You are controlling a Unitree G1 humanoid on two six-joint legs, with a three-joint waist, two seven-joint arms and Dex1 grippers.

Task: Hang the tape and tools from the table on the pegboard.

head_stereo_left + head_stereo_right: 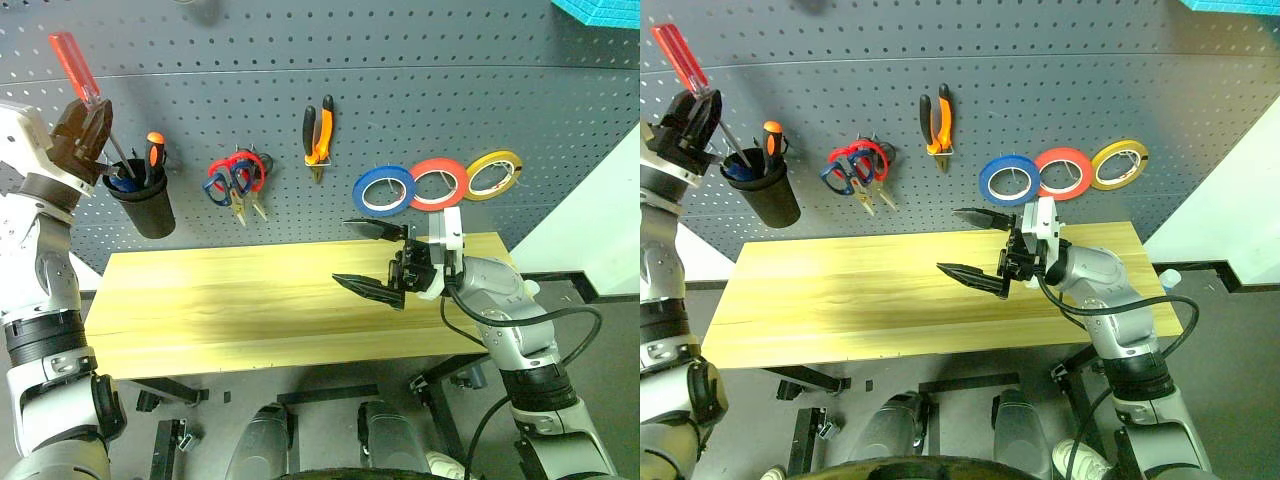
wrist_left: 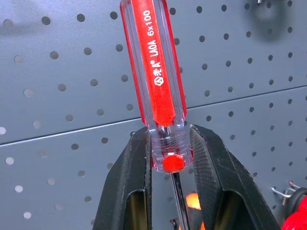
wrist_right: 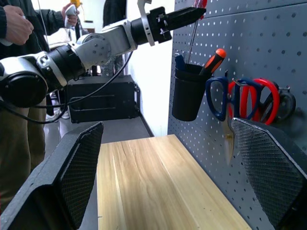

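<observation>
**Inspector:** Pegboard (image 1: 400, 90) first. What is it, and what hangs at its left?

**Operator:** Dark grey perforated panel, regular holes. At far left my left gripper (image 1: 88, 140) is clamped on the screwdriver (image 1: 76, 66) at the base of its clear red handle, handle up, thin steel shaft pointing down into the black cup (image 1: 143, 205). I judge this the step in hand: I keep the shaft near upright and its tip inside the rim beside the orange-handled tool (image 1: 154, 155) before letting go.

**Inspector:** Moving right?

**Operator:** Blue-handled scissors (image 1: 222, 190) overlap a red-handled pair (image 1: 250, 172) on one hook; orange-and-black pliers (image 1: 318, 135) hang jaws down; then the glossy blue tape (image 1: 384, 191), a red roll (image 1: 439, 183) and a yellow roll (image 1: 494, 174).

**Inspector:** Table and right arm?

**Operator:** Table (image 1: 220, 300) is light, grained wood. My right gripper (image 1: 376, 258) hovers over its right part, spread wide, holding nothing.
</observation>
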